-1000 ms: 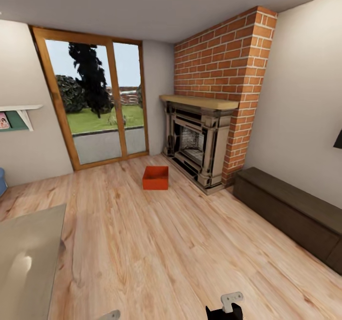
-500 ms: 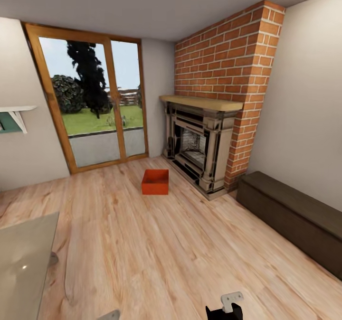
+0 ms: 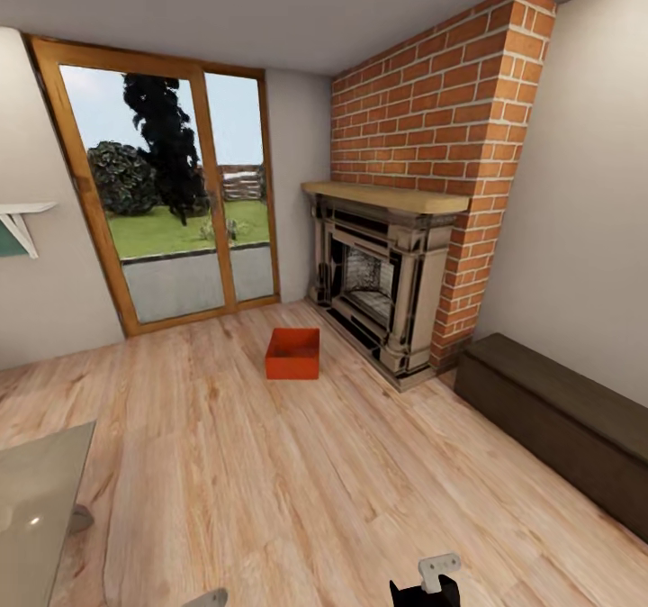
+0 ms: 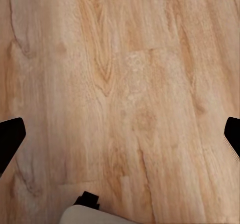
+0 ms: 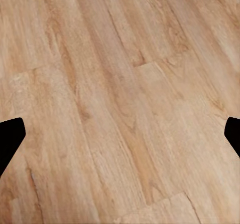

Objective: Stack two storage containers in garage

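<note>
Rolling up to the first bin

One orange-red storage container (image 3: 292,354) sits on the wood floor (image 3: 270,472) by the fireplace (image 3: 378,287). Both tools (image 4: 120,134) (image 5: 120,134) are spread wide, holding nothing. Next, I think: drive closer.

Living room with brick fireplace and garden doors

Light wood-plank flooring (image 3: 297,463) runs to wood-framed glass doors (image 3: 171,202) showing lawn and trees. A red-brick chimney (image 3: 423,121) rises above a stone fireplace (image 3: 373,292) with a wooden mantel; a long dark low cabinet (image 3: 558,422) lines the plain pale wall (image 3: 585,211).
</note>
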Robot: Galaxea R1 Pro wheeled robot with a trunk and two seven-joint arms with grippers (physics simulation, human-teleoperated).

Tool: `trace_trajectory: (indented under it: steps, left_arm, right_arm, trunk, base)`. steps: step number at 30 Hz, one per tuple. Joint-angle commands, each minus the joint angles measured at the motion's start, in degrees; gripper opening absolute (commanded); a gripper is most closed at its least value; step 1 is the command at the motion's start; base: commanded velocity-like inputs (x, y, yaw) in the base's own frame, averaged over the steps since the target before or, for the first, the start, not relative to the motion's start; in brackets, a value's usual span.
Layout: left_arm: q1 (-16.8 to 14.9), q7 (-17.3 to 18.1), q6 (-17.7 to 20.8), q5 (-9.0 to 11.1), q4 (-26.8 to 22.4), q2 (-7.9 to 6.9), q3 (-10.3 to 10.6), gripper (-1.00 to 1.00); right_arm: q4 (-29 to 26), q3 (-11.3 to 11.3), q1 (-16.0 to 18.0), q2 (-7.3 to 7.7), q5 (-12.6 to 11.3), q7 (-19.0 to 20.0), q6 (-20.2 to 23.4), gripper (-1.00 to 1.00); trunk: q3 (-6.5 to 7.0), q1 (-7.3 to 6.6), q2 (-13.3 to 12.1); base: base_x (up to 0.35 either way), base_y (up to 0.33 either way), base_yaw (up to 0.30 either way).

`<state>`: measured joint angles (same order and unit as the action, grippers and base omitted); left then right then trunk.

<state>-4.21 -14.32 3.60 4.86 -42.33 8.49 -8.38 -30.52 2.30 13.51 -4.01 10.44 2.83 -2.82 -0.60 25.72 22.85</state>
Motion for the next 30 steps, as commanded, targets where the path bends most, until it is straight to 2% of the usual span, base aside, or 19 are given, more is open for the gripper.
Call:
trace_trajectory:
  steps: [1,30]
  left_arm:
    - [-0.01,-0.10,0.25,0.51,-0.11,0.03,-0.06,1.00]
    - [-0.01,-0.04,0.22,0.51,-0.03,-0.27,-0.12,1.00]
  right_arm:
    - [0.02,0.25,0.03,-0.04,0.46,0.24,-0.17,1.00]
    - [0.02,0.25,0.03,-0.04,0.46,0.25,-0.17,1.00]
  trunk:
    - [-0.06,0.06,0.07]
    - [-0.06,0.06,0.07]
  base:
    - [0.323,0.005,0.000]
    - [0.316,0.100,0.000]
